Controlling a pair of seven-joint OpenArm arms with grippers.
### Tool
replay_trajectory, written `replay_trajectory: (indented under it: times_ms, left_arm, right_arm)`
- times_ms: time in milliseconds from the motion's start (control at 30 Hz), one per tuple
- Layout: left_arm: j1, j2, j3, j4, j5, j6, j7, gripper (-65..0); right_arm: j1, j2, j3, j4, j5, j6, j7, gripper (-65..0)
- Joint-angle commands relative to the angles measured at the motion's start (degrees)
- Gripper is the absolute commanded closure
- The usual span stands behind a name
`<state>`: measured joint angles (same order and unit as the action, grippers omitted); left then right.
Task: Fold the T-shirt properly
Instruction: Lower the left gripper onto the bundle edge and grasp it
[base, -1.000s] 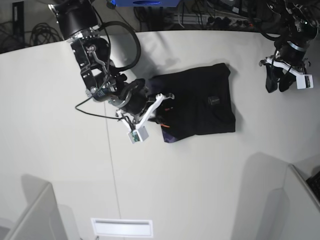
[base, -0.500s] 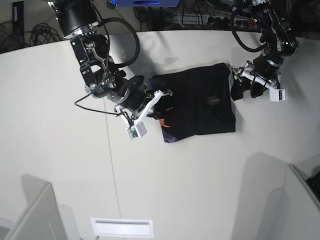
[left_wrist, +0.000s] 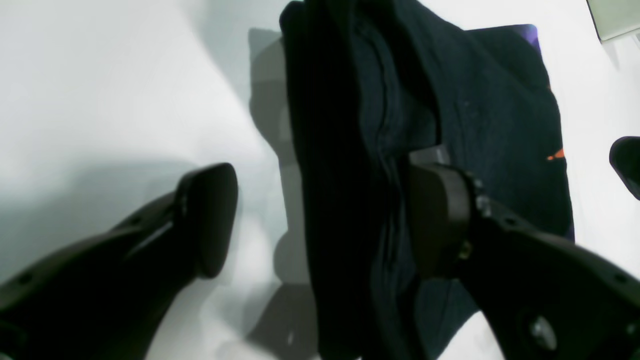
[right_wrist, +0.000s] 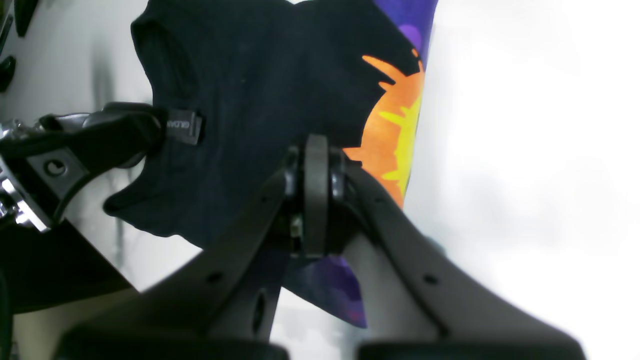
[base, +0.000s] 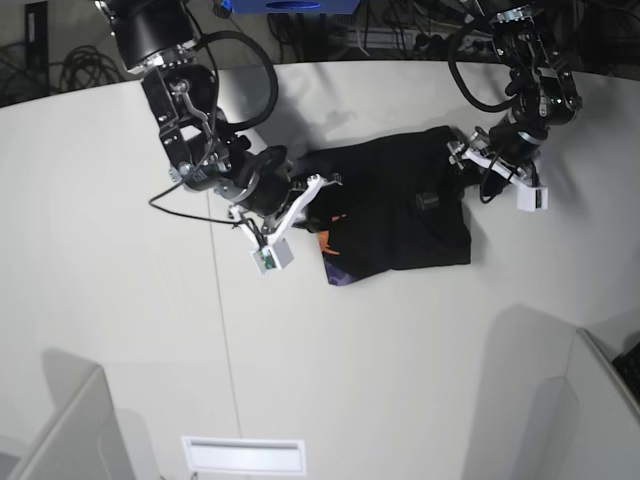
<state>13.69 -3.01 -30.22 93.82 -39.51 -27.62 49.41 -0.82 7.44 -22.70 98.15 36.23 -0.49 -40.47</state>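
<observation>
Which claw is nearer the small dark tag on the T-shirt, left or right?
Left. The left claw straddles the T-shirt edge beside the tag; the right claw hovers near the opposite edge, by the orange print.

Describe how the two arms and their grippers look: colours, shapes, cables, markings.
Both arms are black, jointed and rounded, with loose black cables looping along them. Each wrist carries a white bracket holding a small white camera box. The left gripper has broad, dark, paddle-shaped jaws with rounded tips. The right gripper has dark grey jaws on tapering limbs with small round holes and screws.
</observation>
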Motion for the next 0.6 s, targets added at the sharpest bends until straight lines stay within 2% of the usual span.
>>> replay_trajectory:
  times_ms: [0, 300, 500, 567]
  left_arm:
    - [-0.99, -0.38, -0.07, 0.73, -1.33, -0.47, -1.19, -50.2]
    - [-4.59, -0.47, 0.02, -8.94, -1.24, -0.38, -1.19, -50.2]
    - [-4.68, -0.64, 1.16, -10.00, -1.15, -0.30, -1.19, -50.0]
    - [-4.68, -0.73, 3.89, -10.00, -1.15, 1.73, -1.36, -46.6]
  right_arm:
    - [0.86, 0.07, 0.06, 1.06, 0.74, 0.54, 1.04, 0.0]
    - [0.86, 0.07, 0.06, 1.06, 0.74, 0.54, 1.04, 0.0]
    - [0.16, 0.16, 0.50, 1.06, 0.74, 0.54, 1.22, 0.0]
    - [-0.02, 0.16, 0.50, 1.15, 0.74, 0.54, 1.22, 0.0]
